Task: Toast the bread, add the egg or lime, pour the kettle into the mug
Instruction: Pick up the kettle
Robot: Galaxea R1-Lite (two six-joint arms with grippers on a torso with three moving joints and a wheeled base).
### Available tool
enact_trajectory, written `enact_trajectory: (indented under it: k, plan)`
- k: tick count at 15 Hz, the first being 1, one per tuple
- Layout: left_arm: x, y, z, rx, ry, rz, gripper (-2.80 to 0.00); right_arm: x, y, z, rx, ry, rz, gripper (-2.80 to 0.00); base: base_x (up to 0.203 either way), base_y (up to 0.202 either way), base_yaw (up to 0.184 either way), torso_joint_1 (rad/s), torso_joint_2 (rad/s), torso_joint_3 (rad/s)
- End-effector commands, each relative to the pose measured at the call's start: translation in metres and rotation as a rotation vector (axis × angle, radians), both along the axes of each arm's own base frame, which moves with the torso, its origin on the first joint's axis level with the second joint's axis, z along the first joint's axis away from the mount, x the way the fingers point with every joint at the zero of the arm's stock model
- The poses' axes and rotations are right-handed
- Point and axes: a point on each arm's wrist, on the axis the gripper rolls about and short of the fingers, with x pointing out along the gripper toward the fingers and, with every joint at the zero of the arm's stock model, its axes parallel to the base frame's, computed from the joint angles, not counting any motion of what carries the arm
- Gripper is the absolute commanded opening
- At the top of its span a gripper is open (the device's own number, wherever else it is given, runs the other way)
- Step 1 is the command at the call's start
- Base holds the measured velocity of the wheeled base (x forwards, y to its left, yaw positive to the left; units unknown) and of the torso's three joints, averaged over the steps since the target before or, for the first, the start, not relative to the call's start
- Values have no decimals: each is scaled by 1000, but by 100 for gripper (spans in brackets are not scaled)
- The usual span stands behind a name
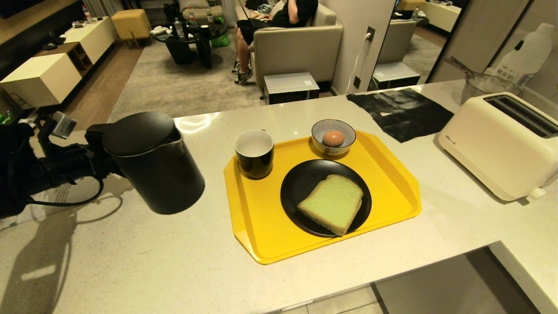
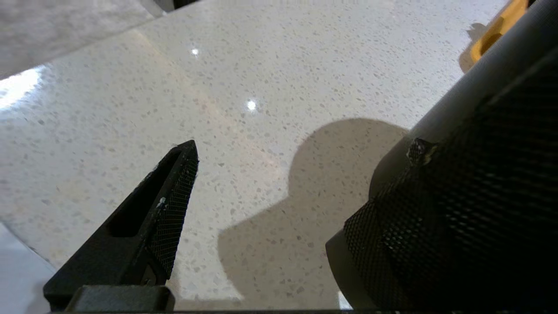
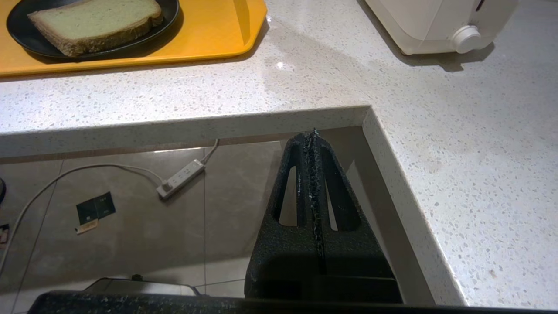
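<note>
Pretty far along, by the look of it. Bread on the black plate in the middle of the yellow tray, not in the cream toaster well off the tray's right edge; toasted already or not, can't tell. Egg in the striped bowl at the tray's far side, so probably sorted. Mug upright on the tray's far-left corner, white inside, no liquid visible from here. Kettle upright on the counter, off the tray's left edge, lid shut. Left gripper at the handle side, spread wide; actually gripping or not, can't tell. Right gripper clenched on nothing, parked just past the counter edge nearest the tray. Left to do, probably: the pour.
</note>
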Motion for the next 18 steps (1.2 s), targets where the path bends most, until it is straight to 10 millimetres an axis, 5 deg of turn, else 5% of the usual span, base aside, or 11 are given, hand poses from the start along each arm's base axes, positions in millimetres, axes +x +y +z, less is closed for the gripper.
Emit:
enact_trajectory:
  k: [1, 11, 18]
  plan:
    - [0, 1, 6, 14, -27, 38, 0, 2, 0, -7, -1, 26, 0, -280, 0, 0, 0, 0, 0, 0]
    - [-11, 13, 22, -241, 94, 99, 0, 2, 0, -7, -1, 26, 0, -280, 0, 0, 0, 0, 0, 0]
    - [2, 3, 4, -88, 37, 38, 0, 2, 0, -7, -1, 26, 0, -280, 0, 0, 0, 0, 0, 0]
